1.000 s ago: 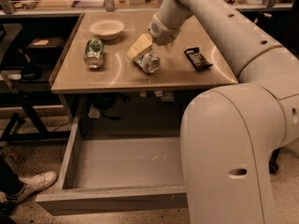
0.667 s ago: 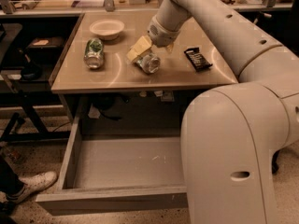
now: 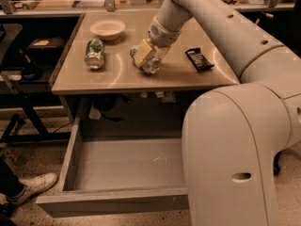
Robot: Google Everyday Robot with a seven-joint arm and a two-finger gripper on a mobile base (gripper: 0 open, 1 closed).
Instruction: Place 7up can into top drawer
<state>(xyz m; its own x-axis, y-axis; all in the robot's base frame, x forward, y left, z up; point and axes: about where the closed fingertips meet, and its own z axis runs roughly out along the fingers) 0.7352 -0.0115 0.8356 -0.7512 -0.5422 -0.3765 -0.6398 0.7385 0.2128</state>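
One tool [image 3: 146, 56] covers the 7up can [image 3: 152, 66] near the front edge of the bench [image 3: 188, 79]. Its grip cannot be told. A weak hold could roll the can past the top drawer [image 3: 70, 160].

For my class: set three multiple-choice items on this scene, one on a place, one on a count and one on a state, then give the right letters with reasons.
1. Where is the end effector?
A. At the 7up can on the tabletop
B. Down at floor level
C. Over the bowl

2. How many drink cans are on the tabletop?
A. One
B. Two
C. Four

3. What state is the top drawer in?
A. Shut
B. Pulled open
C. Removed and set on the tabletop

Answers:
1 A: it sits right at the 7up can, mid-table.
2 B: there are two, the 7up can and a green can.
3 B: its grey floor shows below the tabletop.
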